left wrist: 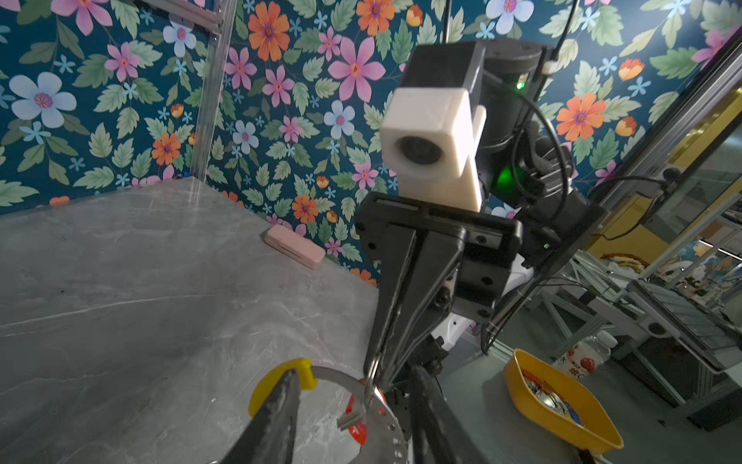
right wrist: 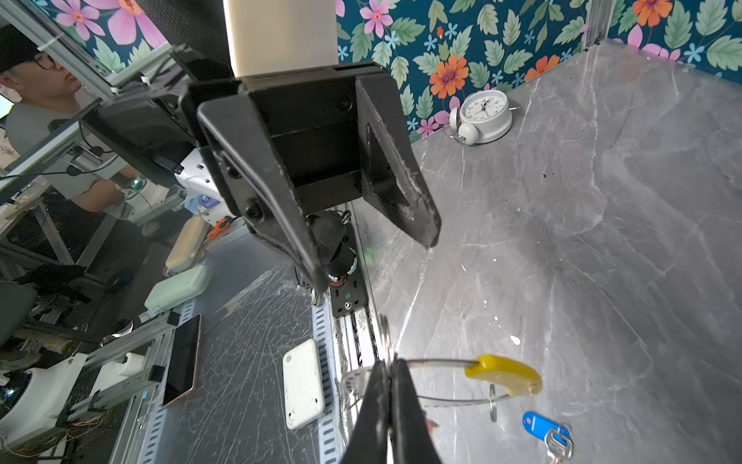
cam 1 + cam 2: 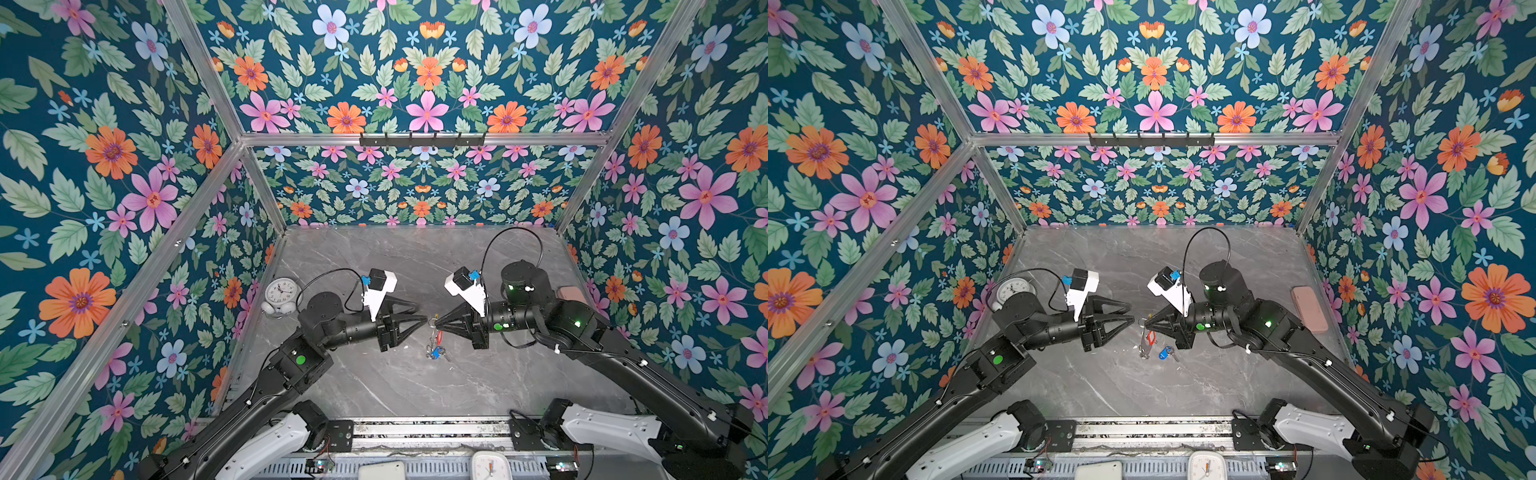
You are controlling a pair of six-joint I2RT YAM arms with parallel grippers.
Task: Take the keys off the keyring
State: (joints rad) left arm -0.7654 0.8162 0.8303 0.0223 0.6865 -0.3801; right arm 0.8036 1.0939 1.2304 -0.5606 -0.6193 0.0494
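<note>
While your right jaws are pinched shut on the keyring (image 2: pixel 441 362), held over the counter (image 2: pixel 602 241) with the red-tag key (image 1: pixel 356 432) on it, your left jaws stand half open just short of its yellow sleeve (image 1: pixel 303 371), gripping nothing, and the blue-tag key (image 2: pixel 546 428) lies on the counter nearby.

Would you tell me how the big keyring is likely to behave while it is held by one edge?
Probably stiff: pinched at one spot by the shut right gripper, the keyring holds its round arc without drooping. Its thin band may flex a little if pulled. The small split ring by the yellow sleeve hangs loose, so it likely swings and slides.
</note>
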